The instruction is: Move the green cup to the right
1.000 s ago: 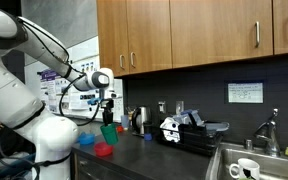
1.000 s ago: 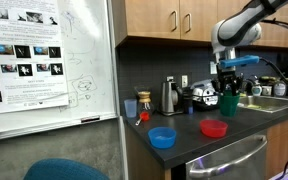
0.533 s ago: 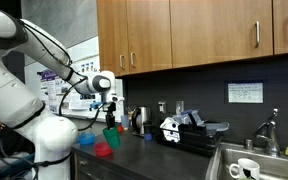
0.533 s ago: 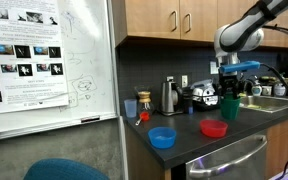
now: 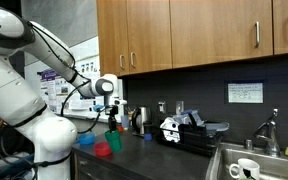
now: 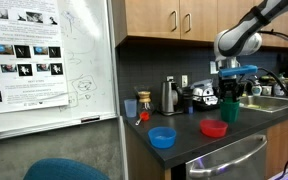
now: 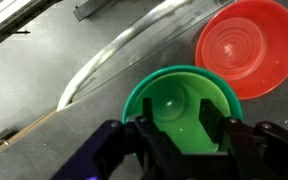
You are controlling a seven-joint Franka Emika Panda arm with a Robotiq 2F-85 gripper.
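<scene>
My gripper (image 7: pixel 182 138) is part open on the green cup (image 7: pixel 182 105), with both fingers inside its mouth, and I look down into the cup from the wrist view. In both exterior views the gripper (image 5: pixel 110 113) (image 6: pixel 229 90) points down and holds the green cup (image 5: pixel 112 136) (image 6: pixel 229 109) upright just over the dark counter (image 6: pixel 189 140). The cup is beside the red bowl (image 7: pixel 248 45). I cannot tell whether its base touches the counter.
The red bowl (image 6: pixel 213 128) and a blue bowl (image 6: pixel 162 137) sit near the counter's front edge. A metal kettle (image 6: pixel 170 97) and an orange cup (image 6: pixel 144 102) stand at the back wall. A black appliance (image 5: pixel 181 131) and a sink (image 5: pixel 246 162) lie further along.
The gripper has carried the green cup a little sideways and lower toward the counter beside the red bowl. It stays part open on the cup.
</scene>
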